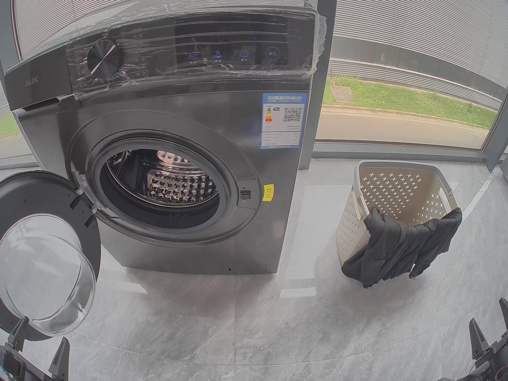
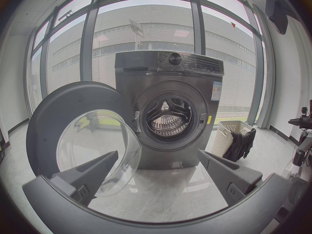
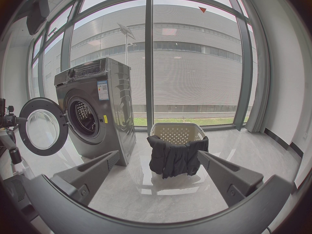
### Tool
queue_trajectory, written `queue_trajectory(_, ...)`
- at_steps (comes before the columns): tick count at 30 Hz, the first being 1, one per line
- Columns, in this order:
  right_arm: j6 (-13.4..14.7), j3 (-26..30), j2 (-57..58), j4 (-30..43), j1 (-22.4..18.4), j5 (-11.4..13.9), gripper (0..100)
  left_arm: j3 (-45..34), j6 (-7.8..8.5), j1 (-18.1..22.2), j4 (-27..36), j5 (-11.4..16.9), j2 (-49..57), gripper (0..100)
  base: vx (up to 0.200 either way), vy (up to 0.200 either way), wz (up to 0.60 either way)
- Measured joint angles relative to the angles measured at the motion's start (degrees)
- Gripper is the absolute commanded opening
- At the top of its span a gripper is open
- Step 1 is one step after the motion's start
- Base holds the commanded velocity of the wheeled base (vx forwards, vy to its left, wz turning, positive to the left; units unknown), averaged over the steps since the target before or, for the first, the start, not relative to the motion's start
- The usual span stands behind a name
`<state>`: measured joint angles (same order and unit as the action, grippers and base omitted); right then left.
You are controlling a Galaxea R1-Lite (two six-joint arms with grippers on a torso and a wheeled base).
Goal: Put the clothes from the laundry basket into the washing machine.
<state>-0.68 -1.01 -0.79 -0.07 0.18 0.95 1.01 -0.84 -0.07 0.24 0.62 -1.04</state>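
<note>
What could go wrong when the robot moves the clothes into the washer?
Pulling the dark garment draped over the rim of the laundry basket might tip the basket. The open door stands close to the left tool, so a swing might bump it. The garment might snag on the drum opening and hang out.

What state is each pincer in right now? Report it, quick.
Left pincer: open, holding nothing.
Right pincer: open, holding nothing.

The washer's open door point(image 1: 47, 197) runs off the head view's left edge. The bottom edge cuts the left gripper point(image 1: 43, 329) at lower left and the right gripper point(image 1: 487, 310) at lower right. Dark clothes point(image 1: 402, 244) hide the basket's point(image 1: 397, 164) near wall and, it seems, its floor.
</note>
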Motion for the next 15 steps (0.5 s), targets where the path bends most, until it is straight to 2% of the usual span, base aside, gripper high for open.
queue_trajectory(5, 0.02, 0.0, -0.02, 0.0, -0.05, -0.02, 100, 0.0, 0.02, -0.02, -0.09, 0.0, 0.02, 100, 0.0, 0.0, 0.0)
queue_trajectory(15, 0.0, 0.02, -0.05, 0.0, -0.11, 0.02, 100, 0.0, 0.06, -0.06, -0.06, -0.02, 0.0, 100, 0.0, -0.2, 0.0)
